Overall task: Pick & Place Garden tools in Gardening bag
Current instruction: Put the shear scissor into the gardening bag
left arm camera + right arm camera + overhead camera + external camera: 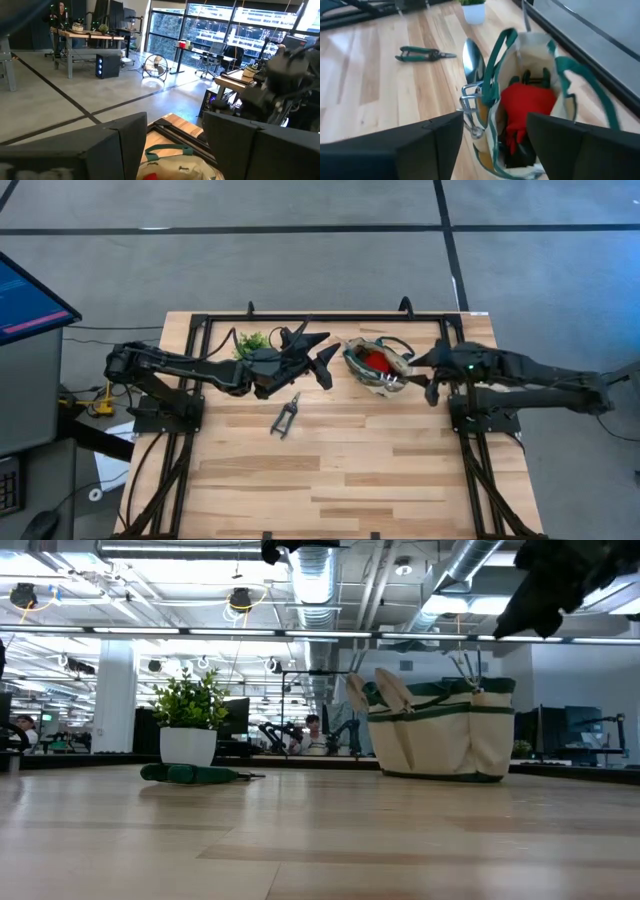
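From above, the bag (378, 367) sat at the far middle of the table (340, 470), with a red piece (375, 360) showing inside it. The right gripper (432, 385) hovered just beside the bag's right edge; the left gripper (322, 360) hung just to the bag's left, near the potted plant (252, 341). The shears (286, 416) lay alone on the bare wood, nearer the front than the left arm, their long axis running from near-left to far-right, with the closed tip probably at the far end.

At table height, the shears (190, 774) lay flat in front of the plant pot (188, 746), well apart from the bag (440, 730), which stood upright. The risk, as I judged it, was a low reach for such a flat tool scraping the wood or nudging the pot.

The left wrist view showed its fingers (125, 145) spread apart with nothing between them, above the bag's rim (175, 157).

The right wrist view showed its fingers (432, 142) wide and empty over the open bag (530, 105); a trowel (473, 60) stood blade-up in an outer pocket, with the rake (469, 107) below it. A careless lift could snag a green handle (495, 65) and tip the bag.
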You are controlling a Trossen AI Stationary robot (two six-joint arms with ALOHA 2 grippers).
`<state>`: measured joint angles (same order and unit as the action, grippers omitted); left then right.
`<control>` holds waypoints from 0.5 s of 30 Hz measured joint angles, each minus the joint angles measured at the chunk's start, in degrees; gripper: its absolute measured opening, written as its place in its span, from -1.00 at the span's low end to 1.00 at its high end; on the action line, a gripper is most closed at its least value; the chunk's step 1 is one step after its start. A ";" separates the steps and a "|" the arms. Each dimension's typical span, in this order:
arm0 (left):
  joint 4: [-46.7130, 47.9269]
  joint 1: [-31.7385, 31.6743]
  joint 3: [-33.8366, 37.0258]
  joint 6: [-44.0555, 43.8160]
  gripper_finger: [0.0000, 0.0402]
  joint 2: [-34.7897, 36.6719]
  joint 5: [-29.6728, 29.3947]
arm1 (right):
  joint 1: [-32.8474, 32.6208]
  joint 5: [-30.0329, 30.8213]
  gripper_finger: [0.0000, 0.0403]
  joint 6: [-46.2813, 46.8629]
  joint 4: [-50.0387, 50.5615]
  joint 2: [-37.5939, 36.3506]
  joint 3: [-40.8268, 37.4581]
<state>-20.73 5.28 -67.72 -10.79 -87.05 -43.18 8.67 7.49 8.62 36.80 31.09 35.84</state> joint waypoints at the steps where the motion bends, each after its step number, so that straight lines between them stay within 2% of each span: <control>1: 0.09 0.02 0.00 0.00 -0.10 0.00 0.00 | 0.00 -0.03 0.02 0.20 1.42 -0.48 1.17; 6: 3.26 0.39 -0.03 -0.03 -0.10 0.77 0.02 | -0.02 -0.42 -0.04 3.97 5.40 -2.66 6.37; 12: 10.04 1.99 -0.01 -0.17 -0.10 3.88 0.52 | -0.04 -3.21 -0.09 6.59 4.28 -5.66 9.17; 15: 9.93 2.86 -0.04 0.11 -0.10 5.20 1.00 | -0.02 -3.45 -0.12 6.62 3.00 -6.48 9.59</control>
<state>-10.80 8.14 -67.77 -10.68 -81.85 -42.18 8.64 4.04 15.25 39.80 24.61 45.43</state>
